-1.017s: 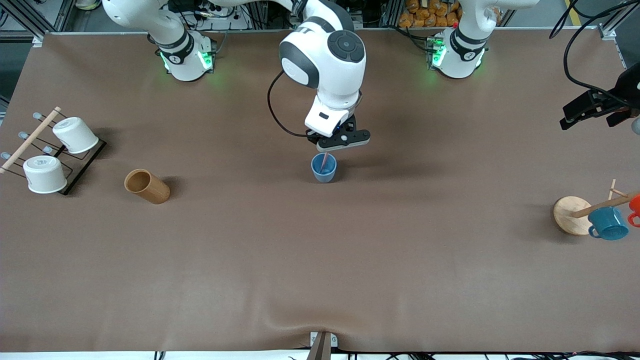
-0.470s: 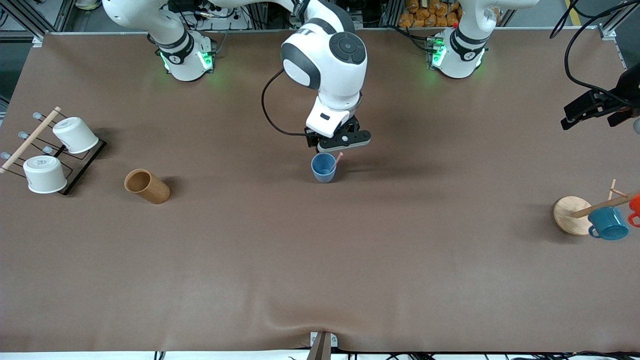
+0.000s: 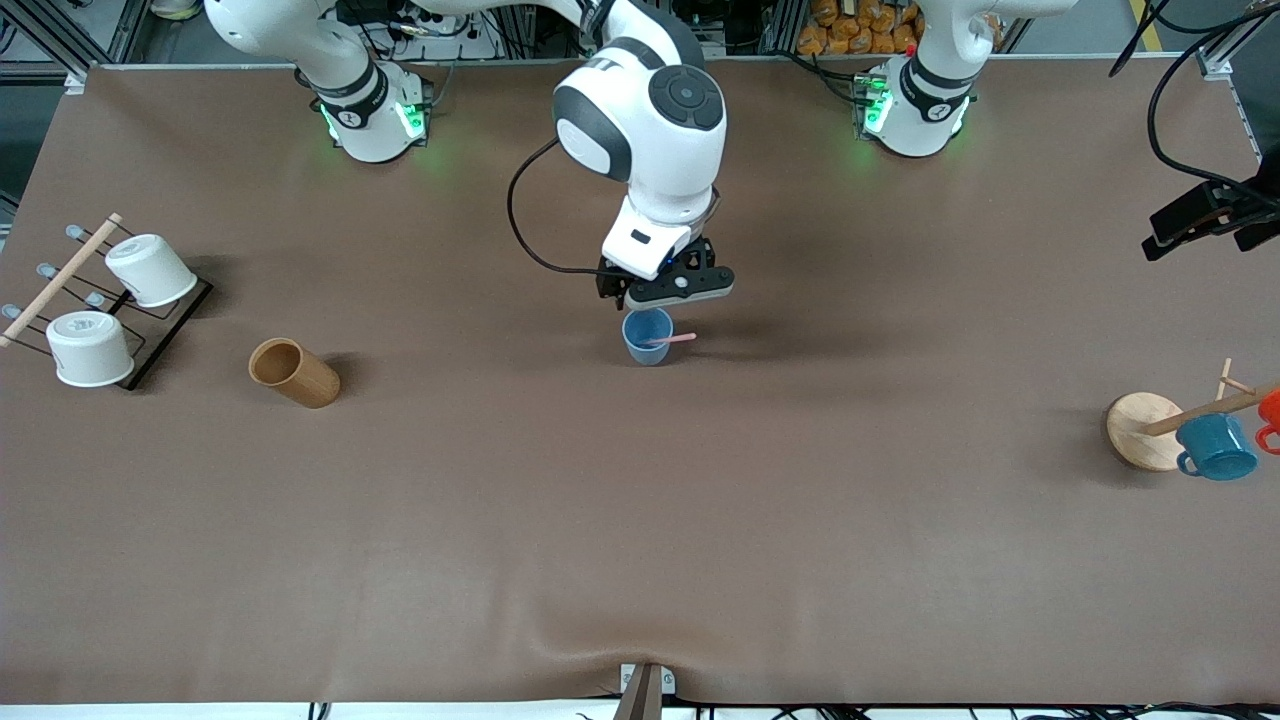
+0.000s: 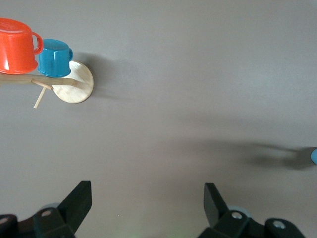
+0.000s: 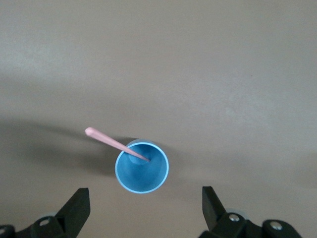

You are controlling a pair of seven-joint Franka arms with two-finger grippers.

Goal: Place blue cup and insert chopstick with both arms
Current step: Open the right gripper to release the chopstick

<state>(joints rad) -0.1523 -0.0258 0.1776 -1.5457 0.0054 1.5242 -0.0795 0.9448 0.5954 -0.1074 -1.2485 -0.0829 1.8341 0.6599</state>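
The blue cup stands upright mid-table, and the right wrist view looks straight down into it. The pale-pink chopstick has one end inside the cup. It leans on the rim, its free end sticking out toward the left arm's end of the table. My right gripper hovers just above the cup, open and holding nothing. My left gripper waits in the air over the table's edge at the left arm's end, open and empty.
A brown wooden cylinder holder stands upright toward the right arm's end, near a wire rack with two white cups. At the left arm's end an upright wooden mug tree carries a teal mug and an orange mug.
The right gripper opened and let go of the chopstick, which tipped from nearly upright to lean on the cup's rim. The left gripper drifted a little toward the table's edge.
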